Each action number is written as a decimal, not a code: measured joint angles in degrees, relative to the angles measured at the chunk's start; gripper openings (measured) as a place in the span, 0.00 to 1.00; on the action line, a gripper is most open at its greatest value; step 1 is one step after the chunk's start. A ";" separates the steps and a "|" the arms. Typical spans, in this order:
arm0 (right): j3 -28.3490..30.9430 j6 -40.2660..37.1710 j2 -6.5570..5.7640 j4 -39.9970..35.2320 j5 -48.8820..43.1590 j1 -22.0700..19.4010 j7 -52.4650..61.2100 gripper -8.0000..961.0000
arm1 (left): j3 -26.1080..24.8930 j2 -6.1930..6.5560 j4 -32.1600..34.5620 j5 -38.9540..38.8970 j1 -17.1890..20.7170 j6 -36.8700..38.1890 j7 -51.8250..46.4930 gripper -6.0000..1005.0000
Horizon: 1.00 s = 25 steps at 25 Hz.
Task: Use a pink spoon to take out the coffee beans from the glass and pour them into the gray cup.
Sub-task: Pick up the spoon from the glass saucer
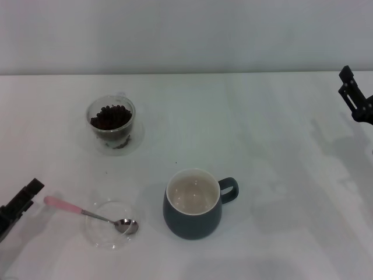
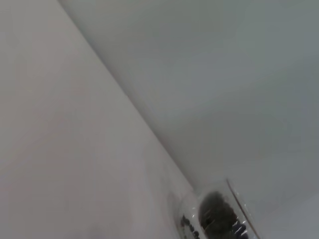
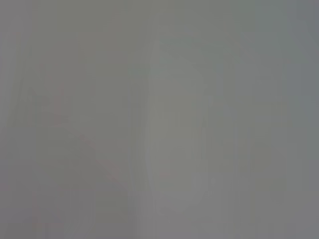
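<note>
From the head view we see the pink spoon [image 1: 87, 213] at seven o'clock, bowl resting in a clear dish [image 1: 109, 226], the bean-filled glass [image 1: 111, 122] at ten, the gray cup [image 1: 194, 204] near center. Our left gripper [image 1: 17, 207] sits just beside the handle, and we cannot tell its opening; the right gripper [image 1: 355, 96] is parked at three o'clock. The left wrist view catches the glass [image 2: 219, 216] with coffee beans [image 2: 214, 214]; the right wrist view shows us nothing distinct.

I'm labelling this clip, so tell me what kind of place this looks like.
Probably a lab or test bench staged for a robot, not a kitchen: a bare white table against a plain wall, with only the glass of coffee beans, the gray cup, the clear dish and the pink spoon.
</note>
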 joint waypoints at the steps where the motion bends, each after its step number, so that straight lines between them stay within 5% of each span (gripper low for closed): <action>1: 0.00 0.08 0.01 0.02 -0.07 0.08 0.00 0.79 | 0.00 -0.02 -0.28 0.10 -0.12 0.41 0.08 0.86; 21: -0.16 0.20 0.05 0.32 -0.37 0.25 0.00 0.79 | 0.10 0.09 -1.13 5.65 -2.58 2.05 -0.14 0.84; 25: -0.12 0.15 0.05 0.31 -0.36 0.20 0.05 0.79 | 0.09 0.08 -0.79 5.71 -2.33 0.58 1.16 0.76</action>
